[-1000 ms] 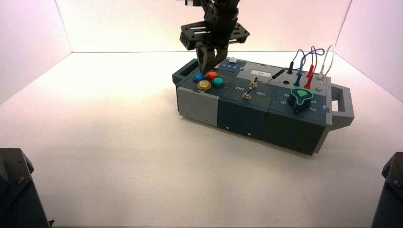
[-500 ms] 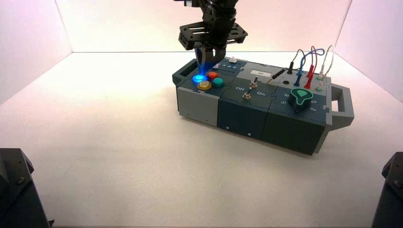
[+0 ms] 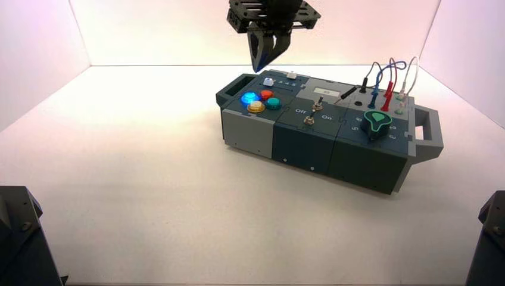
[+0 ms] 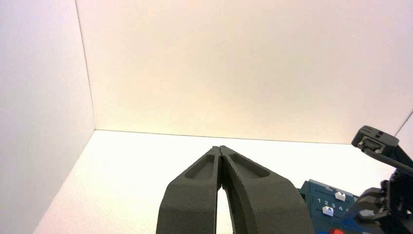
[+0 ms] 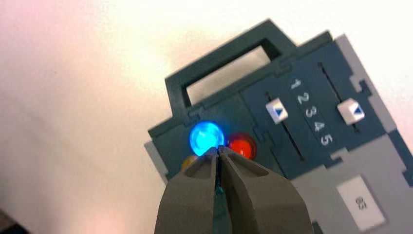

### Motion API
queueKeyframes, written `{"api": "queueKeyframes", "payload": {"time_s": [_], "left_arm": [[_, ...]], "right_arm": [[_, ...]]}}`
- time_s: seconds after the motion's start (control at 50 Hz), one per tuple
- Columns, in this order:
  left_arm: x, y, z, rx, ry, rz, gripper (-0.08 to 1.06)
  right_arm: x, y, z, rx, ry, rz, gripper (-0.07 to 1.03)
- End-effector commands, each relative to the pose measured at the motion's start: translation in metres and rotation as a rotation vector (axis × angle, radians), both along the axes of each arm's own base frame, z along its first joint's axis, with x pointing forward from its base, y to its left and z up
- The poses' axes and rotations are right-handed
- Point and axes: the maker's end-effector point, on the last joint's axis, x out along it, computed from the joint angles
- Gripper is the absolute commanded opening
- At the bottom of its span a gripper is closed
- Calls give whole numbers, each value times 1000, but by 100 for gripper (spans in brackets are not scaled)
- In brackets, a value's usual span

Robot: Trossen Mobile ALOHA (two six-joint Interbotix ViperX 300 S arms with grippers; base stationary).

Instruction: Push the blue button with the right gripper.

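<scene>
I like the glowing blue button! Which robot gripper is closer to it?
The right gripper. It hangs shut in the air above the lit blue button, not touching it. The left gripper, also shut, sits farther away, off beyond the box's button end.

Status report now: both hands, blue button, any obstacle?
Right hand shut, hanging above the box. Left hand shut, away from the buttons. Blue button lit. Nothing in the way.

the right tool (image 3: 260,67) hangs above the box (image 3: 309,146), over its button (image 3: 249,98) end.
</scene>
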Motion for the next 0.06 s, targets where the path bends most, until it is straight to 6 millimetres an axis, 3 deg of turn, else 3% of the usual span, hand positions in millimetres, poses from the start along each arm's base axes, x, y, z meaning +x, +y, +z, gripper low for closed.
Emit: {"api": "queueKeyframes", "payload": {"time_s": [0.02, 0.06], "left_arm": [[3, 0, 5, 6, -8, -1, -3], [3, 0, 5, 6, -8, -1, -3]], "right_arm": [[3, 5, 21, 28, -36, 4, -2], [3, 5, 21, 29, -38, 6, -2]]}}
